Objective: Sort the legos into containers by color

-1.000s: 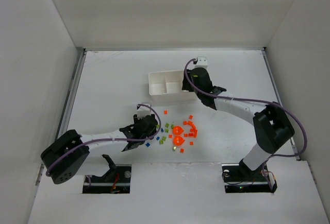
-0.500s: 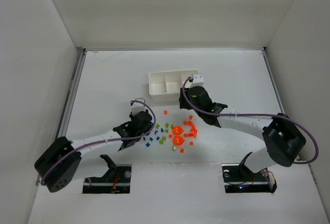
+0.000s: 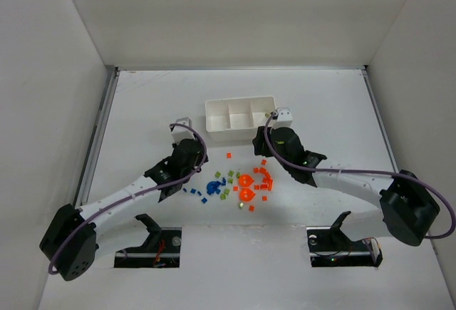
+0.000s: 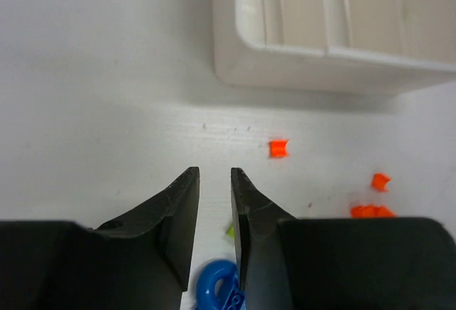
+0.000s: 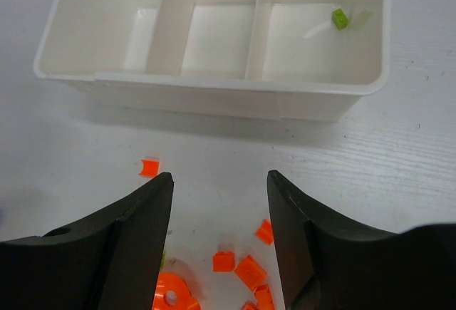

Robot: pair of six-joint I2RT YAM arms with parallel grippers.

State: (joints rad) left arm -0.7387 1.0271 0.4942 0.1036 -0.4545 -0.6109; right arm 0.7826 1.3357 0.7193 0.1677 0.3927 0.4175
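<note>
Right gripper (image 5: pixel 219 178), wide and empty, at 6 o'clock of tray (image 5: pixel 214 85); left gripper (image 4: pixel 214 172) narrow, empty. Step judged between picks; next, lower onto blue ring.

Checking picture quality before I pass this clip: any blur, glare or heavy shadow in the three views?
Top external: evenly lit, no glare, bricks tiny. Left wrist: the tray looks soft, a faint shadow along its near wall. Right wrist: sharp; the green brick reads clearly, with a pale sheen beside it.
</note>
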